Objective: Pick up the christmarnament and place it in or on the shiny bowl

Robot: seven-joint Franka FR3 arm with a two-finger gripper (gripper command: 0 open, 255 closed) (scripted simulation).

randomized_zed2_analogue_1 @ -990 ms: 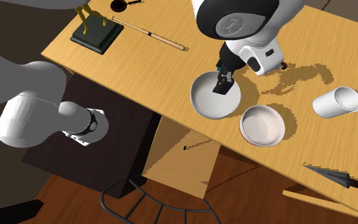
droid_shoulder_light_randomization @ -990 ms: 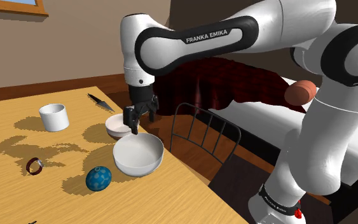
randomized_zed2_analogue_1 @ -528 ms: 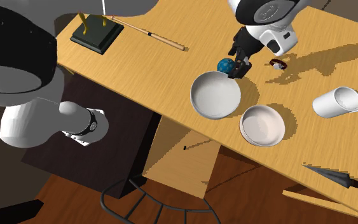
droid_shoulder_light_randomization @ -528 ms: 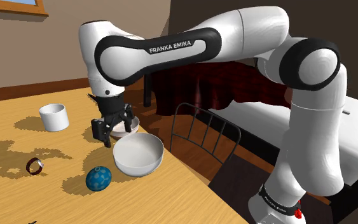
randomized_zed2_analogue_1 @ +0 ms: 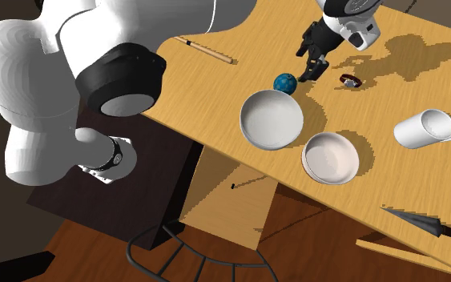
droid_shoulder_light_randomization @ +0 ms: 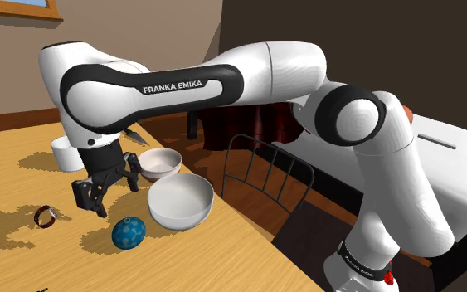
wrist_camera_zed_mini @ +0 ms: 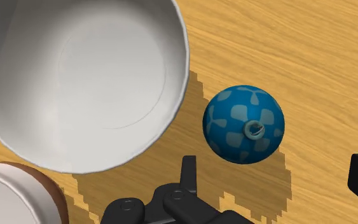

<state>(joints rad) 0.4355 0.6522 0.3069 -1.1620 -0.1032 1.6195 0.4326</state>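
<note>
In the shoulder view the white arm bends low over the wooden tabletop (droid_shoulder_light_randomization: 24,178), and the black hand (droid_shoulder_light_randomization: 111,192) hangs tilted just above the wood with its fingers spread and nothing between them. The blue patterned ornament (droid_shoulder_light_randomization: 128,233) sits on the tabletop just below and a little to that view's right of the hand, apart from it. To the ornament's right stands a large white bowl (droid_shoulder_light_randomization: 180,201), with a smaller bowl (droid_shoulder_light_randomization: 159,163) just behind it. A small ring (droid_shoulder_light_randomization: 45,216) lies to the left of the hand, and a white mug (droid_shoulder_light_randomization: 59,149) shows partly behind the arm.

In the second exterior view the hand (randomized_zed2_analogue_1: 312,68) hovers near the ornament (randomized_zed2_analogue_1: 285,82), which rests close to the rim of the large white bowl (randomized_zed2_analogue_1: 271,120). The smaller bowl (randomized_zed2_analogue_1: 330,157) sits beside the large one, nearer the table edge. The ring (randomized_zed2_analogue_1: 349,80) lies just right of the hand, the mug (randomized_zed2_analogue_1: 424,128) stands upright further right, and a thin stick (randomized_zed2_analogue_1: 211,52) lies to the left.

In the wrist view the hand (wrist_camera_zed_mini: 276,173) is wide apart, and the ornament (wrist_camera_zed_mini: 243,125) lies just ahead of the gap, nearer one finger and touching neither. Its cap loop faces the camera. The large white bowl (wrist_camera_zed_mini: 82,76) stands beside it, not touching, and the smaller bowl (wrist_camera_zed_mini: 6,197) shows a brown outer wall.
</note>
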